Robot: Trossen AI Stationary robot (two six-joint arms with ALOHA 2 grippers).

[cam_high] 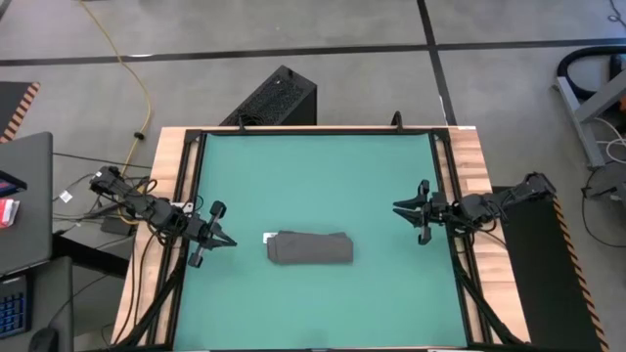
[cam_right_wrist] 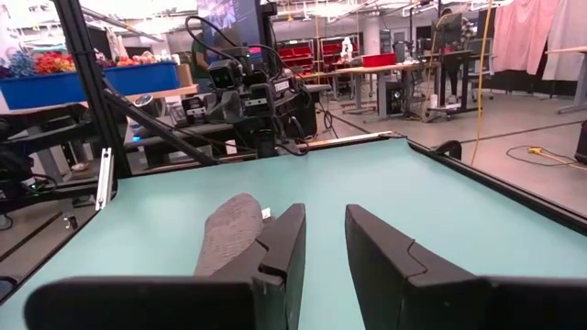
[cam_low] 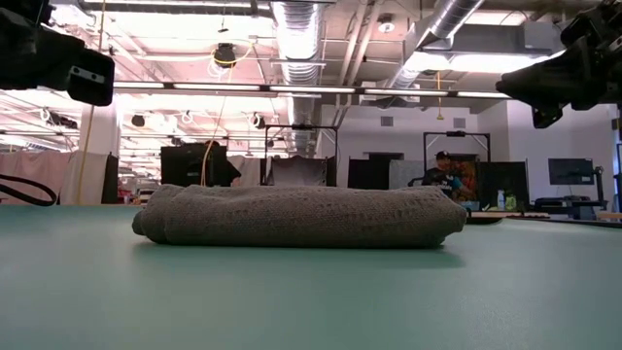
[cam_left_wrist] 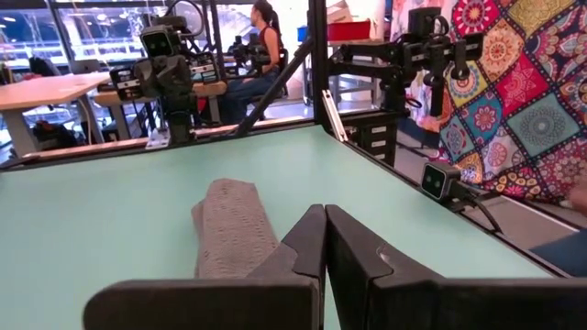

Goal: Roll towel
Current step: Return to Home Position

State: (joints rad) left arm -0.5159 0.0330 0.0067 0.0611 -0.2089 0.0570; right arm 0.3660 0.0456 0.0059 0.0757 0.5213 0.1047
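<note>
Now the towel (cam_high: 310,248) lies on the green table (cam_high: 313,166), rolled up into a short, fat log. It sits near the middle, between the two arms, with its long side running from left to right. A small white label (cam_high: 266,237) peeks out by its left end. Nothing touches the towel.

The left gripper (cam_high: 229,243) hangs up in the air by the left side of the table. It is near the towel's left end but apart from it. Its two fingers are pressed close together, with nothing between them.

The right gripper (cam_high: 397,206) hangs by the right side, farther from the towel. Its fingers have a small gap between them and hold nothing. Both grippers point in toward the towel.
</note>
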